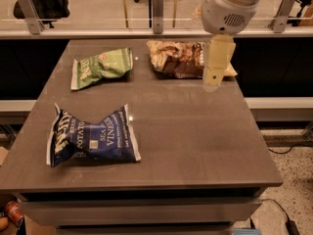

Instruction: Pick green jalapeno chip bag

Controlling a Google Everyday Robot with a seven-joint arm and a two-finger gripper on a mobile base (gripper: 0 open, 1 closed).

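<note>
3 bags lay on table (pixel 195 131). Green bag (pixel 101 66) sat far left, apart from blue bag (pixel 93 137) and brown bag (pixel 176 58). Gripper (pixel 215 65) hung over brown bag's right end, hiding part of it; grip state: empty; whether open or closed, couldn't tell.

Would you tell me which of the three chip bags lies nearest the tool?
The tan-and-brown bag at the far edge: the tool hangs over its right end, while the green bag and blue bag lie well away from it.
</note>
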